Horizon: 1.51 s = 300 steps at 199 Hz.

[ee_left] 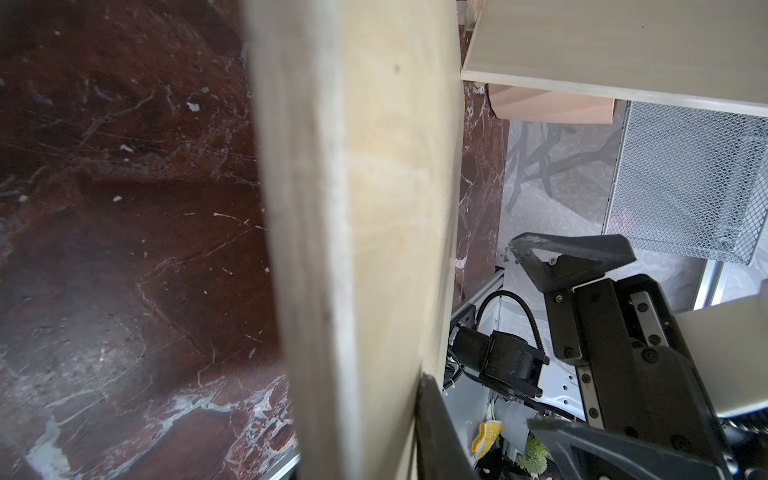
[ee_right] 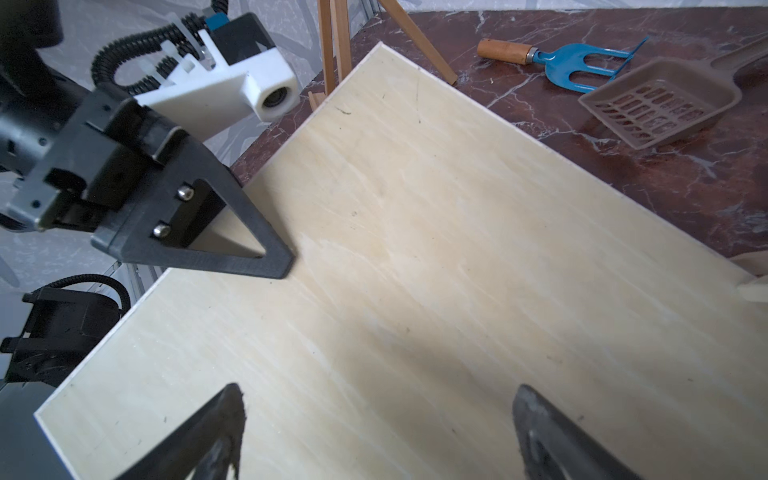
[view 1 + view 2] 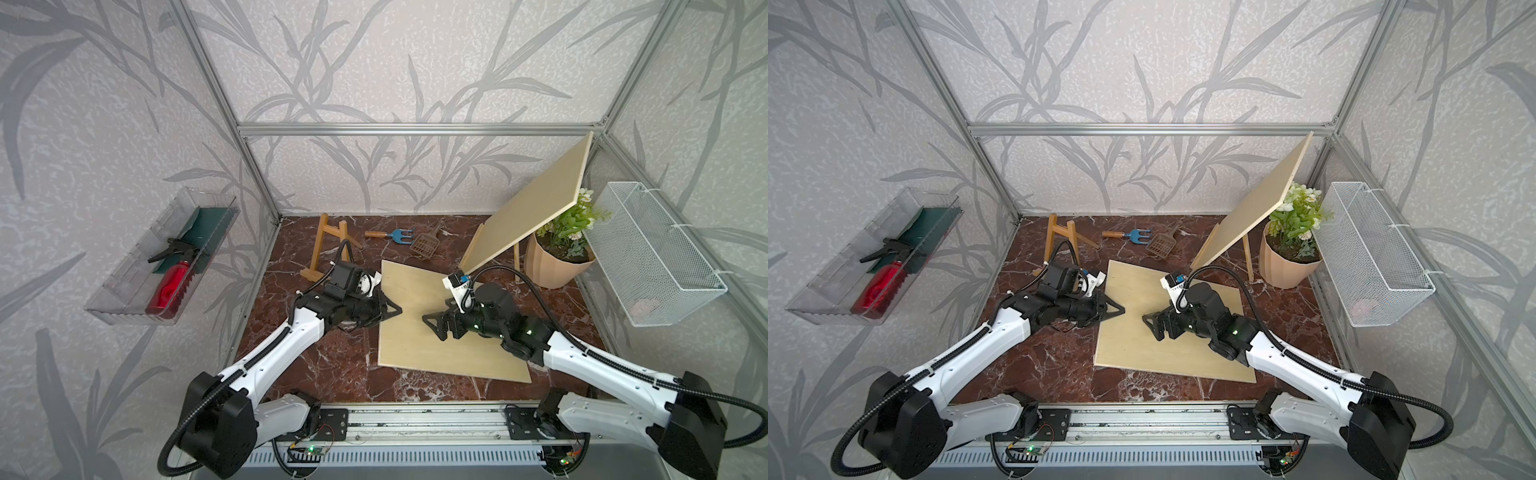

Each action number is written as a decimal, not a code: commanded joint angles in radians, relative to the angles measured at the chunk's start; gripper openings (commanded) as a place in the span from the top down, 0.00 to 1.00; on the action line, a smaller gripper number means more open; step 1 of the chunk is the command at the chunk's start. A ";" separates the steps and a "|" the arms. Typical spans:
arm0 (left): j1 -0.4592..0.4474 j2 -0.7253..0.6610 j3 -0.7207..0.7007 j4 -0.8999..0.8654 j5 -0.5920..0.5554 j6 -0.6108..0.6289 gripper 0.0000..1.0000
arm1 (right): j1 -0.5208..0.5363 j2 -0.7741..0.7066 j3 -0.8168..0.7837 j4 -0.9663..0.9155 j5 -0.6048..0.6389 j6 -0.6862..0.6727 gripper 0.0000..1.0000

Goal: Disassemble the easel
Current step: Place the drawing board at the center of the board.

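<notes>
A pale flat plywood board (image 3: 436, 361) is held mid-frame above the red-brown marble bench (image 3: 332, 365). Left gripper (image 3: 392, 311) jaws pinch its left edge; right gripper (image 3: 432, 328) jaws hang spread above it. Beyond: bare wooden easel (image 3: 318, 245) upper left, blue hand fork (image 3: 401, 236), brown slotted scoop (image 3: 422, 243), tilted pale board (image 3: 532, 208) propped at right.

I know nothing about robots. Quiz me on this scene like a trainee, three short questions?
1. True or false: the left gripper pinches the edge of the flat board.
2. What lies beside the blue garden fork? A brown scoop B hammer C cup
3. How many wooden boards are in view?
Key: 1 true. 2 A. 3 two: one flat, one leaning on an easel.
</notes>
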 commanded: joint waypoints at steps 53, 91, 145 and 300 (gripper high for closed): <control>0.000 0.093 -0.154 -0.201 -0.394 -0.023 0.87 | -0.007 -0.012 -0.020 0.040 -0.022 0.009 0.01; 0.006 0.092 -0.196 -0.180 -0.436 -0.047 0.86 | -0.007 -0.011 -0.021 0.044 -0.024 0.012 0.01; 0.019 0.039 -0.238 -0.214 -0.643 -0.101 0.86 | -0.007 -0.015 -0.024 0.048 -0.030 0.013 0.01; 0.083 0.102 -0.310 -0.093 -0.650 -0.076 0.49 | -0.006 -0.003 -0.029 0.062 -0.038 0.021 0.01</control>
